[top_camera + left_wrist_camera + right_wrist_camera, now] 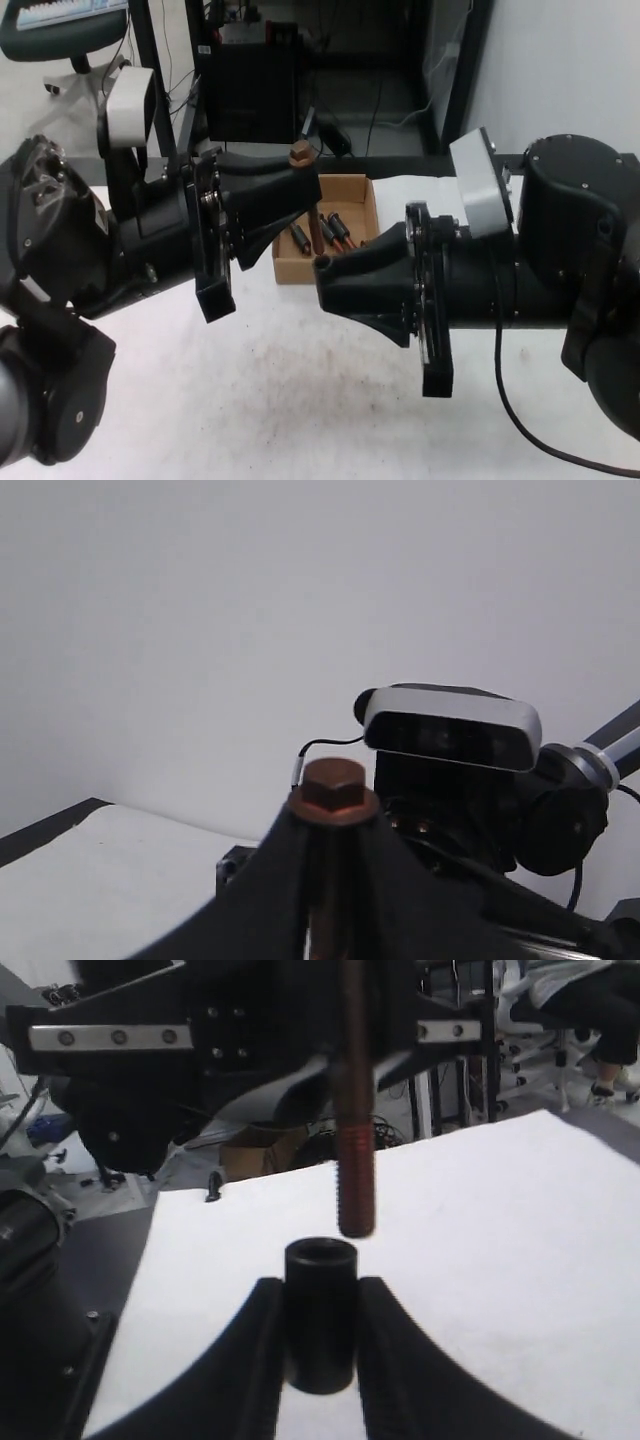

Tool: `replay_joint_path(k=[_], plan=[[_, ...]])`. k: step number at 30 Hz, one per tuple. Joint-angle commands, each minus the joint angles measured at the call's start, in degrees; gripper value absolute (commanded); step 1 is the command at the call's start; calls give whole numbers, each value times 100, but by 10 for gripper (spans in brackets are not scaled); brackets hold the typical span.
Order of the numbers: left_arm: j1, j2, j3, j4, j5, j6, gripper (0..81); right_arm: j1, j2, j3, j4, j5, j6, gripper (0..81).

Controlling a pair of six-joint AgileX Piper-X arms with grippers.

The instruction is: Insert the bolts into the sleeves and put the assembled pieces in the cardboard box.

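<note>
Copper-coloured bolt (333, 792) stood upright, hex head on top, threaded end pointing down, shank clamped in my left gripper (333, 830). Black sleeve (321, 1320), a short tube, stood upright with its open bore facing up, pinched at the sides by my right gripper (320, 1295). Bolt tip sat just above the sleeve mouth, roughly lined up, a small gap between them, not yet inside. Cardboard box (340, 179) lay open on the white bench beyond both, holding several assembled pieces (335, 228) lying flat on its floor, exact count unclear.
</note>
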Motion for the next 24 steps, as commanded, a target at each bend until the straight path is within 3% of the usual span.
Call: replay_joint_path(k=[1, 6, 24], plan=[[-11, -25, -43, -29, 12, 20, 3, 13, -50, -15, -153, 279, -651, 9], [-11, -25, -43, -29, 12, 20, 3, 13, -50, -15, -153, 642, -975, 9], [-11, -25, -43, 35, -275, 410, 3, 256, -50, -15, 155, 642, -977, 9]])
